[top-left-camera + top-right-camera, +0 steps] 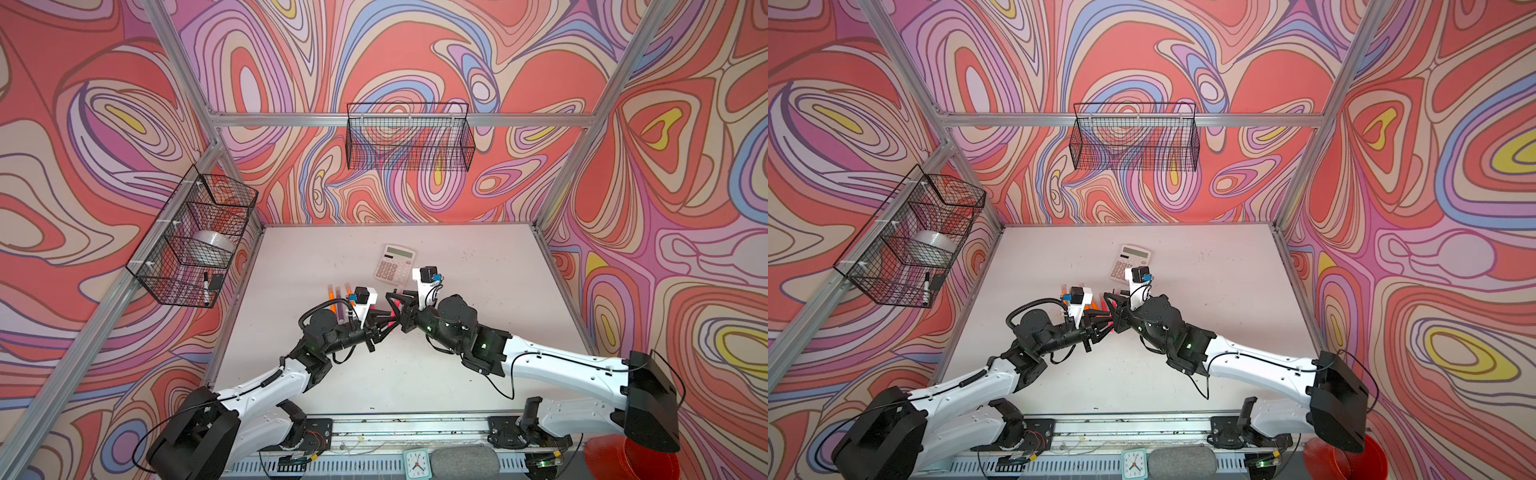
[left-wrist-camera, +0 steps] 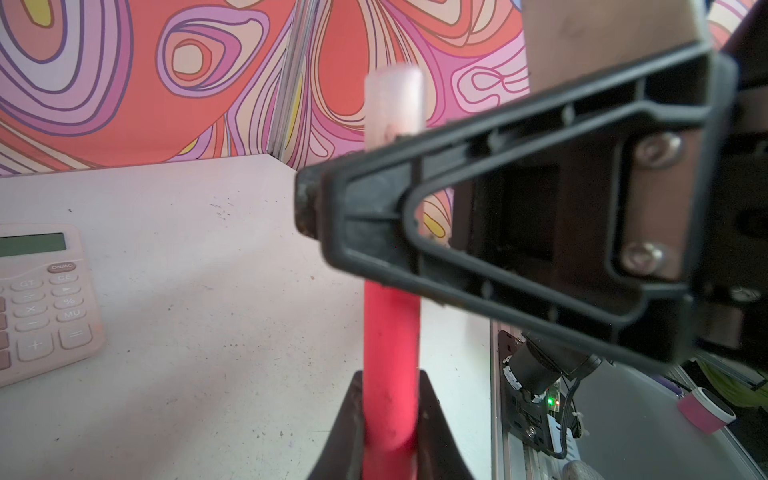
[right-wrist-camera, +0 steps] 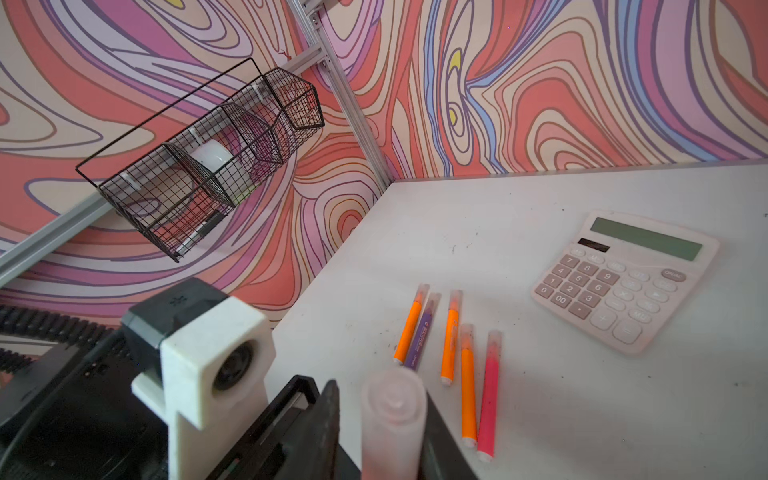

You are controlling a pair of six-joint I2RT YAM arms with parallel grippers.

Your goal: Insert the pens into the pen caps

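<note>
Pen (image 2: 390,332), cap (image 3: 392,432) at tip: centre of both top views, above desk (image 1: 415,374). Left pincer (image 2: 390,382) clamped on pen; right pincer (image 3: 382,397) open around cap. Risk: skewed push, cap half-seated or jammed.

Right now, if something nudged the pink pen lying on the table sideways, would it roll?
Probably: the pink pen is a slim round barrel lying flat on the table, so it would likely roll, perhaps into the orange pen beside it. It looks stiff and light.
</note>
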